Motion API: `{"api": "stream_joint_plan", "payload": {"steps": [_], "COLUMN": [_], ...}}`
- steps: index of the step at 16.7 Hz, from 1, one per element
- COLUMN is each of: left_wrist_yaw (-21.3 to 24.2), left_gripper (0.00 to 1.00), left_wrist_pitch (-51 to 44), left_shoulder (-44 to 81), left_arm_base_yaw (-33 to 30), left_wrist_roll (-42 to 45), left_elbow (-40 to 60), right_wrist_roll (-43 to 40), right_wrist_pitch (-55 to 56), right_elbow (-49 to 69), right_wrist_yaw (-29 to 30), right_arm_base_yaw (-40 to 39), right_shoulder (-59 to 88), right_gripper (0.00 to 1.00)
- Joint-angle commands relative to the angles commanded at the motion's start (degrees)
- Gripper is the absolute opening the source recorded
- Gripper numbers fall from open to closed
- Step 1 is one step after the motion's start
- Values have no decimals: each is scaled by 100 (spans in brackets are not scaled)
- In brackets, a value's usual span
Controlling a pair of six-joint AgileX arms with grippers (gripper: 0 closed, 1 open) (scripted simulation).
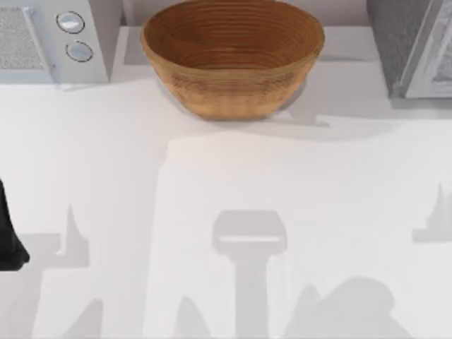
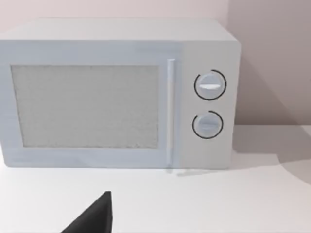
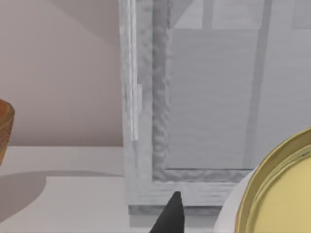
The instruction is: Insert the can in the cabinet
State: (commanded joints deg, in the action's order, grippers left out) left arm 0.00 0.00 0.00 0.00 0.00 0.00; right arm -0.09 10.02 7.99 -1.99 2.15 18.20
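Open table [image 1: 233,183] mid-front; basket [image 1: 233,60], microwave [image 1: 53,39] and cabinet [image 1: 417,46] block the back.

Our arms, matte black.
We saw a black left arm [image 1: 10,233] part and pointed, wedge-shaped black fingertips [image 2: 95,216] at each wrist.

basket [image 1: 233,56] rear centre | microwave [image 1: 53,39] rear left | cabinet [image 1: 417,46] rear right
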Motion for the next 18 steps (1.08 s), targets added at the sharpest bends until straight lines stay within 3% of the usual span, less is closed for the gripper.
{"api": "stream_joint_plan", "payload": {"steps": [7,14,18], "left_wrist_yaw": [0,0,0], "left_gripper": [100,100,100], "left_wrist_pitch": [0,0,0], "left_shoulder": [0,0,0], "left_arm_base_yaw": [0,0,0], "left_wrist_roll": [0,0,0], "left_elbow": [0,0,0], "right_wrist_roll": [9,19,28], "right_wrist_pitch": [-989,-1007,-1230], "right_elbow": [-789,-724,125], "right_wrist_yaw": [197,205,343], "right_arm_base_yaw": [-213,-201,-279], "right_shoulder": [-1801,-1741,-1007], "right_gripper": [0,0,0]}}
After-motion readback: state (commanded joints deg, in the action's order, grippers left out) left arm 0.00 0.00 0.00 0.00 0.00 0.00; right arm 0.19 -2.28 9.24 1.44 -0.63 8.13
